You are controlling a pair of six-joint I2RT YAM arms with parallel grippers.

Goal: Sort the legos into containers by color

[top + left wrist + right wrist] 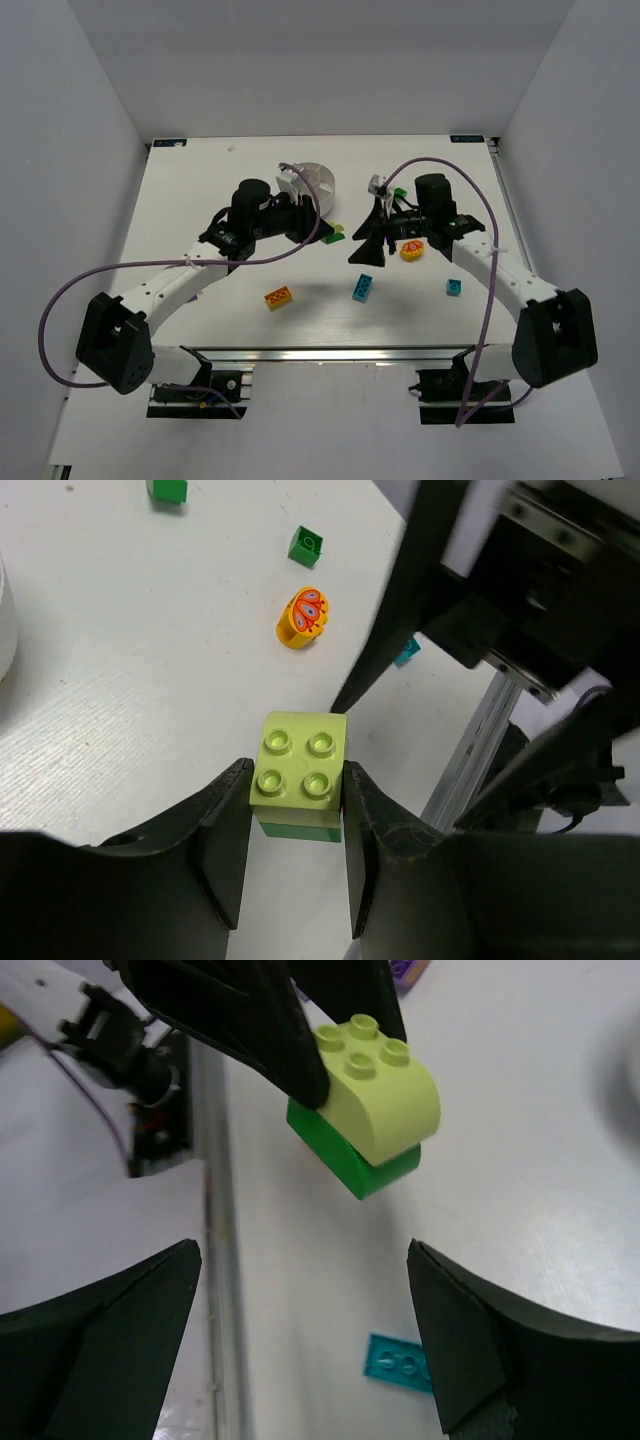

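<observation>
My left gripper [328, 232] is shut on a lime brick stacked on a green brick [336, 236]. In the left wrist view the stack [300, 770] sits between both fingers. The right wrist view shows the stack [375, 1110] gripped by the left arm's black fingers [250, 1020]. My right gripper [367, 247] is open and empty just right of the stack, its jaws wide apart [300, 1330]. The white divided bowl [305, 185] stands behind the left gripper. On the table lie an orange-yellow brick [278, 297], a cyan brick [362, 288], a small cyan brick [454, 287] and a round yellow-orange piece [411, 250].
A green brick [398, 193] lies behind the right gripper. The left wrist view shows the round piece [302, 617] and two green bricks [306, 545] [166, 490]. A cyan brick [400, 1362] lies under the right gripper. The two grippers are close together.
</observation>
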